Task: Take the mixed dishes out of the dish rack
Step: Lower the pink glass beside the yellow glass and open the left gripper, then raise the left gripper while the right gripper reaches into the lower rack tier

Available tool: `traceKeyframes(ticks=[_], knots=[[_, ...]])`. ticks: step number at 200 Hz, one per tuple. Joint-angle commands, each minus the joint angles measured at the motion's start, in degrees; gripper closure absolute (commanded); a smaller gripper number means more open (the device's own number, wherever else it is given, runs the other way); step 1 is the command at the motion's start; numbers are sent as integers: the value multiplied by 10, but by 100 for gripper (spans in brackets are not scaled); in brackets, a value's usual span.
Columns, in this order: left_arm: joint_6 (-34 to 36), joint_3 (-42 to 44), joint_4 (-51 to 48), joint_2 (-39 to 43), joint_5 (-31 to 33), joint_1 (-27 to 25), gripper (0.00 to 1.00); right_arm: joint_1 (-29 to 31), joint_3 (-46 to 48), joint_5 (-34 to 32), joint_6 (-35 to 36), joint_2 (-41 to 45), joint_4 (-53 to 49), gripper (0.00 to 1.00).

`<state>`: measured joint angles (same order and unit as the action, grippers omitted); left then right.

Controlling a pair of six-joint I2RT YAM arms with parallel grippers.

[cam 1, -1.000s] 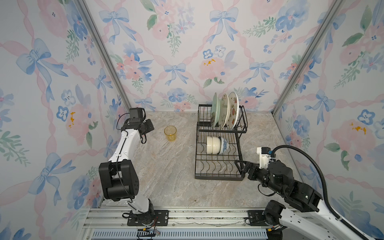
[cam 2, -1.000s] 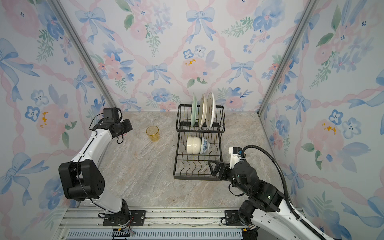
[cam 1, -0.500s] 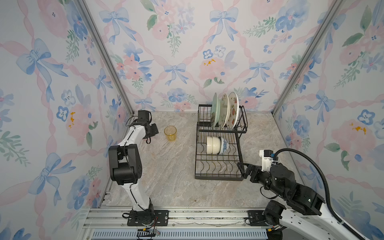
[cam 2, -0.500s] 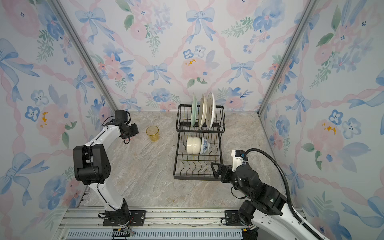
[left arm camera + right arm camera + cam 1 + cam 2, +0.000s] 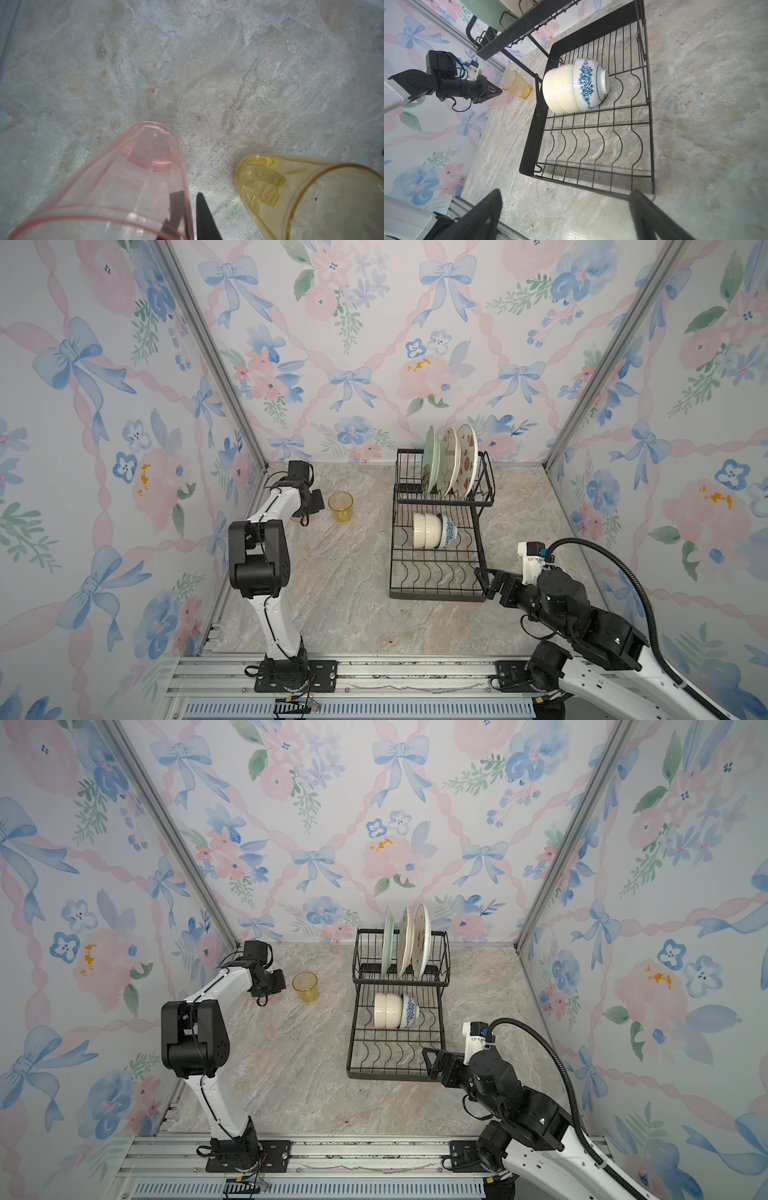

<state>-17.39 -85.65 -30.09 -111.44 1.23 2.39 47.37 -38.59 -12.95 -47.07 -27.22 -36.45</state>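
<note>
The tabletop [image 5: 353, 572] is a marble-look slab, grey-beige with pale veins. The left wrist view shows a few rusty specks on it. Walls [image 5: 374, 344] papered with blue bows, pink ribbons and flowers close it in on the left, far and right. A bare metal post [image 5: 212, 352] runs up each far corner. Along the near edge lies a metal rail [image 5: 395, 672] that carries both arm bases.

The rack [image 5: 436, 597] stands right of centre, toward the far wall. On its raised far shelf a mint plate [image 5: 429, 456] and two cream plates [image 5: 465, 456] stand on edge. In the far part of the lower tray, cream bowls [image 5: 424, 530] and a blue bowl [image 5: 449, 531] lie nested on their sides.

The amber tumbler [image 5: 340, 507] stands upright on the tabletop, left of the rack. The pink tumbler [image 5: 500, 99] is just left of it, not touching. The left claw [image 5: 188, 194] points down at the pink tumbler, set narrow, with one finger inside its wall and one outside. Whether they press the wall I cannot tell. The right claw [image 5: 566, 216] is spread wide and holds nothing, just off the rack's near right corner.
</note>
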Motion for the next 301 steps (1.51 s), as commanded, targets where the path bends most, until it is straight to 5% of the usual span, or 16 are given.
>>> traceKeyframes(ticks=[1, 31, 57, 80, 162, 237, 301], knots=[[14, -24, -13, -3, 19, -4, 63, 5, 7, -12, 1, 6, -19, 3], [19, -41, -16, 5, 30, -8, 42, 5, 6, -12, 2, 12, -24, 3], [21, -56, -23, 10, 28, -10, 34, 4, 7, -13, 4, 19, -31, 3], [22, -60, -23, 25, 28, -14, 2, 5, 9, -13, 4, 23, -34, 3], [-5, 29, -20, 169, 8, -20, 2, 5, 35, 5, 2, -10, 12, 3], [-13, 153, -18, 373, -19, -91, 2, 8, 69, 1, 29, -63, 95, 3], [-34, 277, -16, 542, -86, -133, 2, 15, 18, -20, 82, -190, 181, 3]])
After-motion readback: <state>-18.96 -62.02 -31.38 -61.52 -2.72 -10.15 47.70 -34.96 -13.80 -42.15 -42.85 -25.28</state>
